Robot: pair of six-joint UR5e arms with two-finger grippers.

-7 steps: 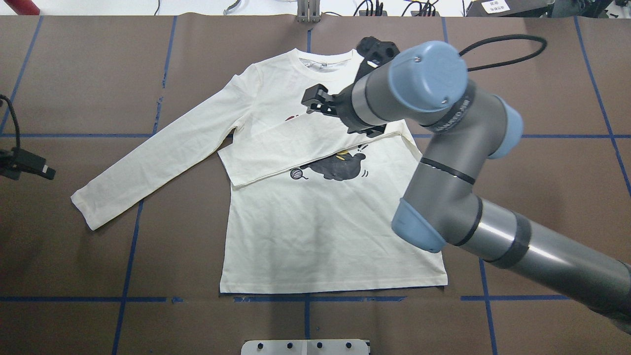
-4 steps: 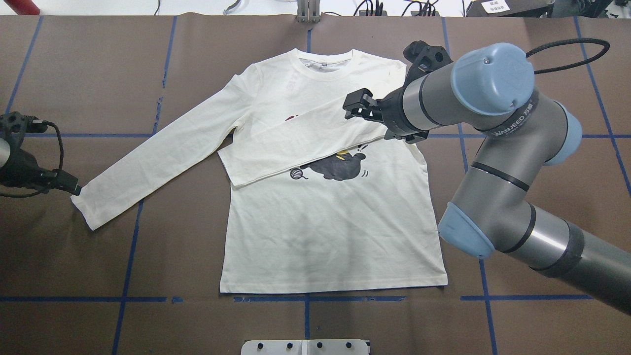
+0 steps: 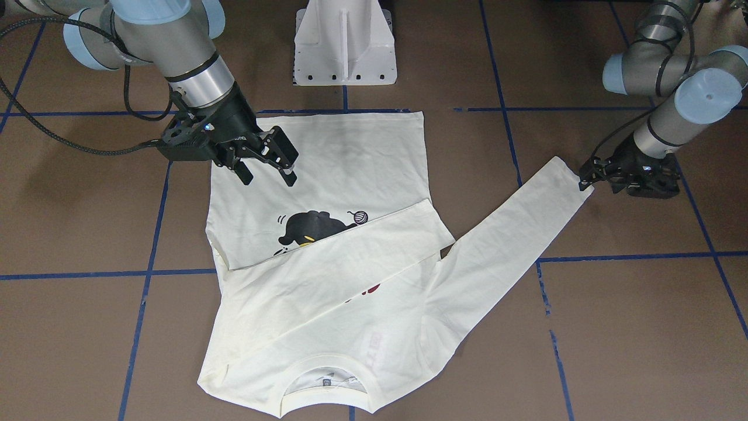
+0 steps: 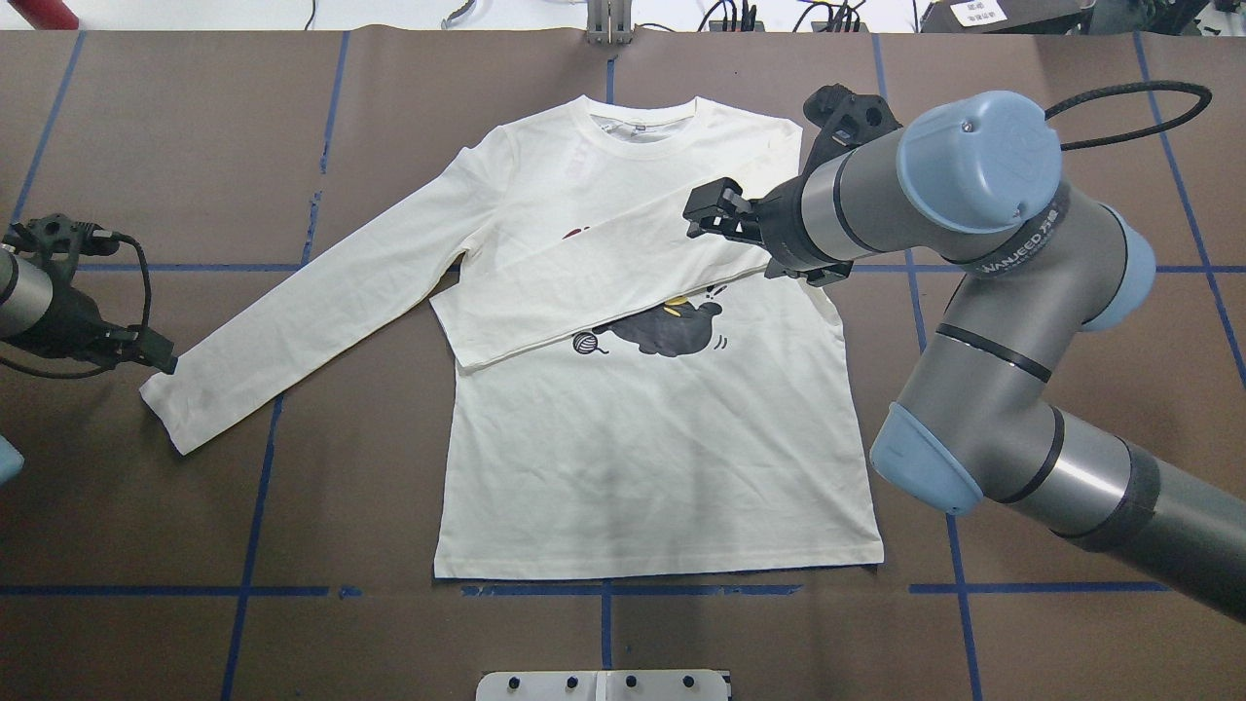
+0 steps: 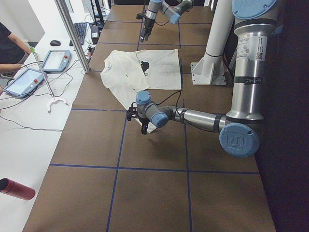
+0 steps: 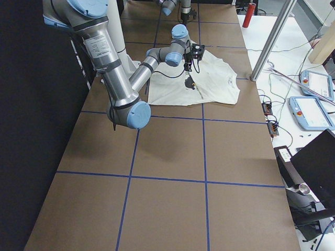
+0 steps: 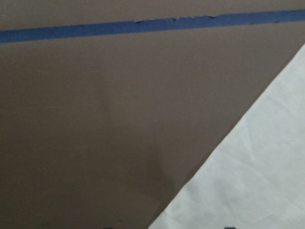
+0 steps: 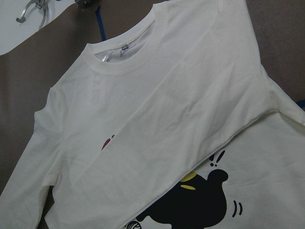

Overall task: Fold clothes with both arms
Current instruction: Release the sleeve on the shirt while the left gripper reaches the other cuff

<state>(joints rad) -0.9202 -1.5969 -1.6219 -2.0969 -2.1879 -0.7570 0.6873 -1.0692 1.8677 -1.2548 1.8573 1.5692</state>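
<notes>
While the cream T-shirt [image 4: 642, 458] lies flat and print side up on the brown desk [image 4: 195, 146], its collar [image 4: 642, 136] points away from the robot and its hem runs along a blue tape line [image 4: 146, 590]. The sleeve on the robot's right [image 4: 584, 282] is folded slantwise across the chest. It covers the top of the black cat print [image 4: 672, 331] and nearly all of the dark-red lettering [image 4: 574, 233], of which only a small bit shows at the fold's upper edge. The small yarn ball [image 4: 583, 342] sits just below the fold's lower edge. The other sleeve [image 4: 321, 302] stretches straight out toward the robot's left, flat on the desk.

The right hand [image 3: 266, 169] hangs above the shirt near its right shoulder, fingers spread wide and gripping nothing. Its wrist camera looks down on the collar, the folded sleeve and the cat.

The left hand [image 4: 161, 362] is low at the desk, its tips at the corner of the outstretched sleeve's cuff [image 4: 165, 419]. Its fingers are still apart, not pressed together on the cloth. Its wrist camera shows only bare desk, a tape line and an edge of cream cloth.
</notes>
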